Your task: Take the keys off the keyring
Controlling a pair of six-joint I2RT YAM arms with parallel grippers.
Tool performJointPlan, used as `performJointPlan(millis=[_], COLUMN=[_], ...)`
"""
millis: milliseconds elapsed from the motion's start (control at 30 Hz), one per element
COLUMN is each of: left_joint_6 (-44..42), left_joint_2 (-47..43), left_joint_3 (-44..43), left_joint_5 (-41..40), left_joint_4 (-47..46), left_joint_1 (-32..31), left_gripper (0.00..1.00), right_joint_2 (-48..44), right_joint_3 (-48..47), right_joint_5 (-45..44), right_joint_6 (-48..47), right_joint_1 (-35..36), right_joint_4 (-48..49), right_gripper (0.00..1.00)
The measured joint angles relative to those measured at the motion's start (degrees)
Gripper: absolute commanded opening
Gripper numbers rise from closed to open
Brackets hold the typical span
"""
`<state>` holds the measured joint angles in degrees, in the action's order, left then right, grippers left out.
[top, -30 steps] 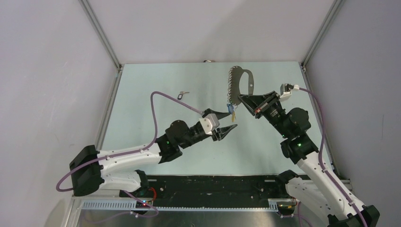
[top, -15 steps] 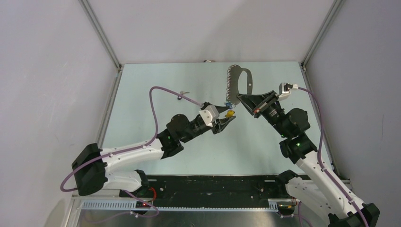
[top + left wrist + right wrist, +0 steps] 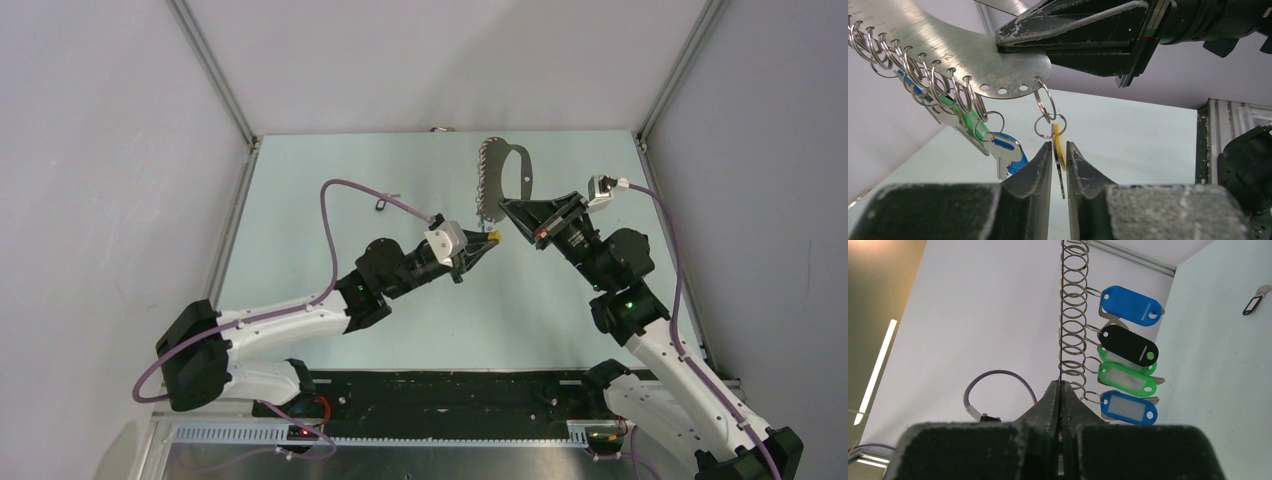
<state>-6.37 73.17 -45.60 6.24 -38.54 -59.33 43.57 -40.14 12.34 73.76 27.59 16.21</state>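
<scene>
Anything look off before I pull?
Nothing damaged. One black-tagged key lies alone on the table, apart from the keyring, likely already removed. The other keys hang in a row, the yellow key pinched by the left gripper.

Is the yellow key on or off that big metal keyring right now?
On. The yellow key hangs by two small linked rings from a hole in the keyring, with the left gripper pinching it.

keyring (image 3: 973, 65) cropped top-left, yellow key (image 3: 1058, 146) half hidden
</scene>
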Motion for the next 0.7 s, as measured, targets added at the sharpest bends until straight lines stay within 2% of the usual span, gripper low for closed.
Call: performJointPlan(millis=[100,233,500,533,567,600,667,700], left_joint_6=[0.28,0.44,2.21,3.15,4.04,5.22,8.15,9.49], left_joint_2=[0.11,0.59,0.76,0.76,0.74,0.61,-0.02,-0.37], left_joint_3=[0.00,-0.26,-0.28,-0.28,-0.28,-0.37,-1.09,-1.70], left_joint_5=[0.11,0.39,0.37,0.37,0.33,0.11,-0.55,-1.14], left_joint_4=[0.00,0.02,0.13,0.33,0.68,1.46,5.49,8.22], left_joint_1=[0.02,0.02,0.02,0.02,0.02,0.02,0.02,0.02], left_gripper=[0.21,0.02,0.00,0.00,0.00,0.00,0.00,0.00], right_joint_2=[0.00,0.00,-1.68,-2.43,-3.26,-3.85,-5.27,-5.90], right_joint_3=[0.07,0.46,1.33,1.60,1.90,2.16,2.75,2.84], right_joint_5=[-0.13,-0.33,-1.64,-1.99,-2.43,-2.80,-4.00,-4.50], right_joint_6=[0.04,0.13,-0.22,-0.33,-0.44,-0.33,-0.83,-1.53], right_joint_1=[0.04,0.09,-0.37,-0.76,-1.25,-1.68,-2.84,-3.45], right_joint_4=[0.07,0.42,-0.26,-0.85,-1.64,-2.43,-4.46,-5.75], right_gripper=[0.00,0.00,0.01,0.20,0.34,0.58,0.76,0.78])
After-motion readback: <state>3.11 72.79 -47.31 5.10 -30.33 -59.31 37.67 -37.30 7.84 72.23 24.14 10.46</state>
